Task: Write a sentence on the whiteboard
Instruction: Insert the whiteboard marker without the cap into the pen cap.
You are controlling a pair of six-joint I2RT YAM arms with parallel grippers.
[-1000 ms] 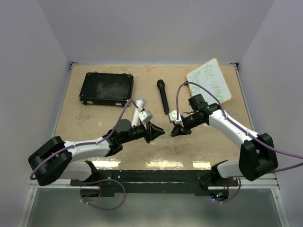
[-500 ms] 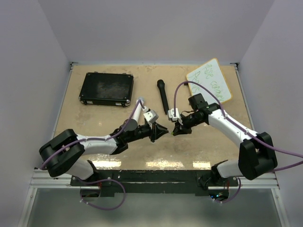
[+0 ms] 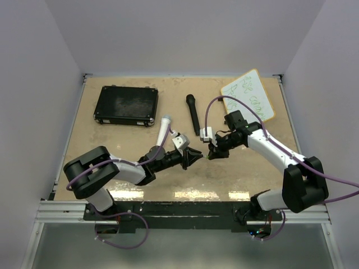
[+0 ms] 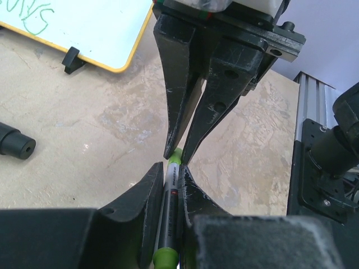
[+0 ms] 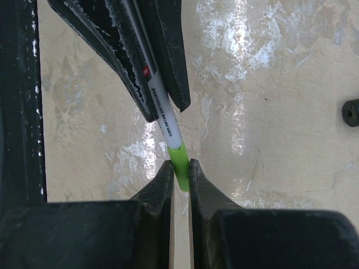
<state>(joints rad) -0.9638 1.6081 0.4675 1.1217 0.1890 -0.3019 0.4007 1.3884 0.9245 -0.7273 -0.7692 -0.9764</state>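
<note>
L and R arms meet nose to nose near the middle of the tan mottled tabletop (image 3: 112, 151). The left gripper (image 4: 171, 168) is closed on a white-barrelled marker pen (image 5: 164, 120) w/ green ends, its pads clamping the barrel from both sides. The right gripper (image 5: 179, 163) is closed too, fingertips pinching the marker's green end where it sticks out past the left one; the two sets of tips nearly touch.

The small white rectangular whiteboard w/ thin yellow rim (image 3: 234, 95) lies at the far right corner, turned at an angle, well apart from both grippers. A thin green handwritten sentence (image 3: 257, 102) runs across it in a couple of lines, too small to read.

A black rectangular case (image 3: 125, 105) sits far left. A black cylindrical stick (image 3: 193, 115) lies between case and whiteboard, and a white-grey cylinder (image 3: 163, 129) lies near the L arm.
</note>
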